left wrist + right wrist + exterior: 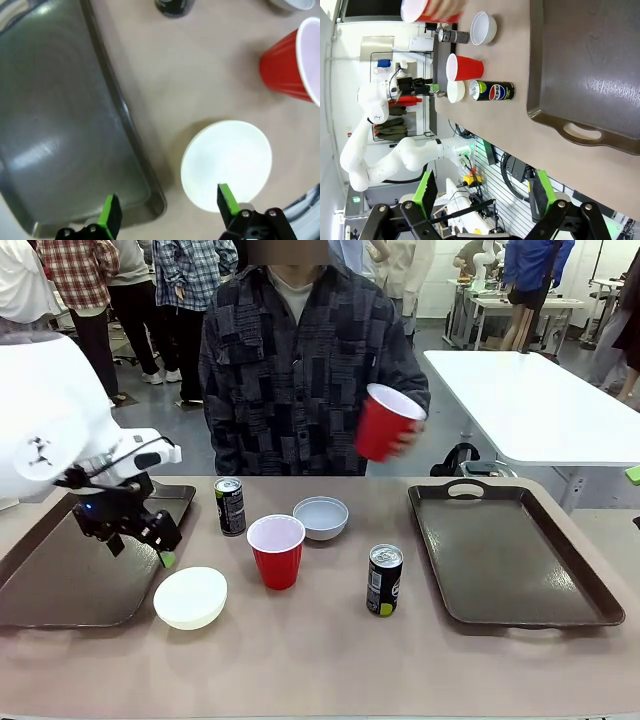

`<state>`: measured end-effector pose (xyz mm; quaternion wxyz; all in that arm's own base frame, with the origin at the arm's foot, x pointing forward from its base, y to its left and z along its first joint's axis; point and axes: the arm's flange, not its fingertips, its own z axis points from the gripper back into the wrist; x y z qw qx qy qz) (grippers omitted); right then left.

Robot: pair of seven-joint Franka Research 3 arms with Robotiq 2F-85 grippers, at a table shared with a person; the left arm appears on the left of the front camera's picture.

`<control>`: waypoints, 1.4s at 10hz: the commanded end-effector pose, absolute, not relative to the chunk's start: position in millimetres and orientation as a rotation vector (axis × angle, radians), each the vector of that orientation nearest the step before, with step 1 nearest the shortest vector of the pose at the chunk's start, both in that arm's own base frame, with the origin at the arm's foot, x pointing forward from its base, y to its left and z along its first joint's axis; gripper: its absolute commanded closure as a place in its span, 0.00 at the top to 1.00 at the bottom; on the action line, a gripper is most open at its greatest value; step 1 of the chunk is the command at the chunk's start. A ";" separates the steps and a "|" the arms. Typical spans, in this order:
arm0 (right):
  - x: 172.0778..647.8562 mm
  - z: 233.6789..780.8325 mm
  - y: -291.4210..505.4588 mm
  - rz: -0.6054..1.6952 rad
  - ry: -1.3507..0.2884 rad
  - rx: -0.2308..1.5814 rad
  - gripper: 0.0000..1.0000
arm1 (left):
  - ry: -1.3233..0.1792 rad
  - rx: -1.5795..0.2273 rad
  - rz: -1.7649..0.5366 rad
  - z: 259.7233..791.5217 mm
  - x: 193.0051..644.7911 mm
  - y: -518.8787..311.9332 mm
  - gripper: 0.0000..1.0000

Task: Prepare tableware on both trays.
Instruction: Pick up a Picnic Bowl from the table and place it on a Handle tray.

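Tan table (320,670) runs the full width, with a person (290,380) standing at the far side. The left tray (60,580) lies at the robot's left and the right tray (510,550) at its right, both dark brown, flat on the table and well apart. The left arm (50,430) comes in over the left tray. Its left gripper (140,545) hangs above the tray's near right corner. In the wrist view the left gripper (167,205) has its fingers spread wide with nothing between them, one above the left tray (60,125) at its corner, the other above the edge of the white bowl (226,162). The right gripper (484,192) also stands spread and grips nothing, raised off the table beyond the handle end of the right tray (590,65). The white bowl (190,597) sits on the table just beside the left tray's corner. The grey-blue bowl (321,517) sits farther back, near mid-table. The standing red cup (276,550) is upright on the table just in front of the grey-blue bowl. The held red cup (385,422) is tilted in the person's hand (408,438), up off the table. The far can (230,506) stands just right of the left tray, and the near can (384,580) stands between the standing red cup and the right tray.
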<state>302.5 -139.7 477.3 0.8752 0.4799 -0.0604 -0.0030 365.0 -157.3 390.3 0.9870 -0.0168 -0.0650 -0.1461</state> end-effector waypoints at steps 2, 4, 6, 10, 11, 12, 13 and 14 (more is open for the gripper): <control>303.0 477.6 -139.3 0.001 -0.130 1.014 1.00 | -0.146 -0.010 -0.267 350.6 358.2 -159.6 1.00; 303.0 477.6 -139.3 0.001 -0.130 1.014 1.00 | -0.151 -0.017 -0.271 340.3 359.7 -167.7 1.00; 303.0 477.6 -139.3 0.001 -0.130 1.014 1.00 | -0.134 -0.014 -0.271 332.9 361.0 -171.4 0.82; 303.0 477.6 -139.3 0.001 -0.130 1.014 1.00 | -0.103 -0.041 -0.250 328.5 363.8 -171.2 0.47; 303.0 477.6 -139.3 0.001 -0.130 1.014 1.00 | -0.106 -0.049 -0.245 332.0 364.1 -171.1 0.60; 303.0 477.6 -139.3 0.001 -0.130 1.014 1.00 | -0.113 -0.054 -0.245 336.1 363.6 -171.6 0.28; 303.0 477.6 -139.3 0.001 -0.130 1.014 1.00 | -0.123 -0.053 -0.252 342.0 362.8 -172.3 0.42; 303.0 477.6 -139.3 0.001 -0.130 1.014 1.00 | -0.125 -0.056 -0.252 345.4 362.4 -172.5 0.10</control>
